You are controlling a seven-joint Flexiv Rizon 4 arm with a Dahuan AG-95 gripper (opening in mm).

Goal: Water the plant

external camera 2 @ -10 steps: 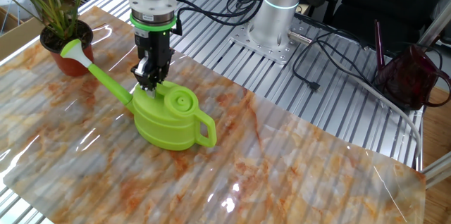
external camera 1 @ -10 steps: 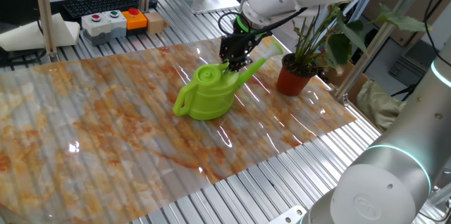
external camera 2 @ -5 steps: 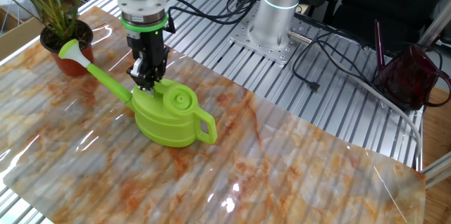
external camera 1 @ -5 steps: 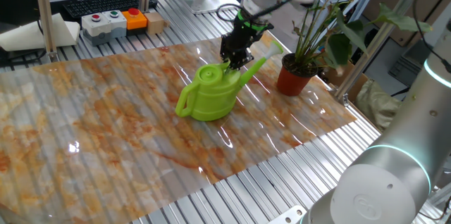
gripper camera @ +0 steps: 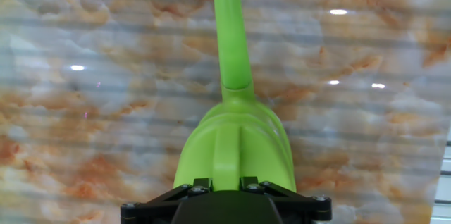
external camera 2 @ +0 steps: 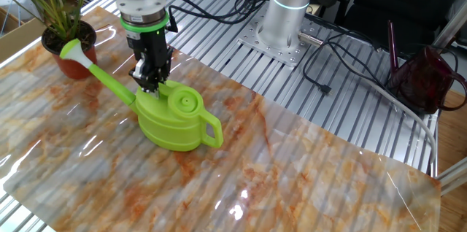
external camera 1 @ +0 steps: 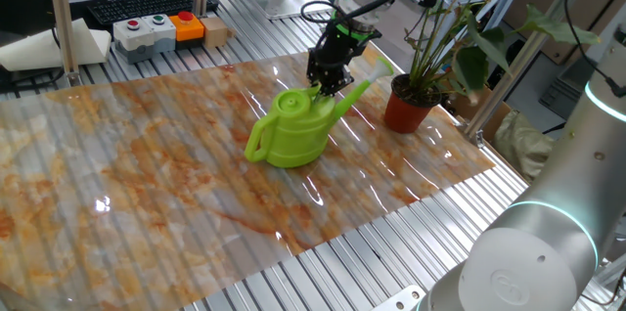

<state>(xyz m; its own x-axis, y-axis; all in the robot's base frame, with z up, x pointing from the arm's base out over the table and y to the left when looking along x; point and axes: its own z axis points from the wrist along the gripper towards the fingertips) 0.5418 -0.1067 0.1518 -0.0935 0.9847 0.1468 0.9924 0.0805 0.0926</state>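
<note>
The lime-green watering can point(external camera 1: 290, 131) sits low over the marbled table sheet, its spout point(external camera 1: 357, 89) aimed at the plant point(external camera 1: 442, 39) in its terracotta-red pot point(external camera 1: 407, 111). My gripper point(external camera 1: 328, 82) comes down from above and is shut on the can's top handle, just behind the spout. In the other fixed view the gripper point(external camera 2: 150, 84) holds the can point(external camera 2: 174, 120), and the spout's rose point(external camera 2: 72, 48) hangs beside the pot point(external camera 2: 67, 55). The hand view shows the can point(gripper camera: 236, 143) between my fingertips point(gripper camera: 225, 180), spout point(gripper camera: 230, 34) pointing away.
A button box point(external camera 1: 156, 29) and a keyboard point(external camera 1: 137, 4) lie at the back left. The arm's base point(external camera 2: 286, 20) and cables point(external camera 2: 343, 49) stand on the slatted aluminium table, with a dark red watering can at the right. Another arm segment point(external camera 1: 548, 243) fills the near right corner.
The gripper has hardly moved the watering can, and the wrist has tilted. The grip on the handle is unchanged.
</note>
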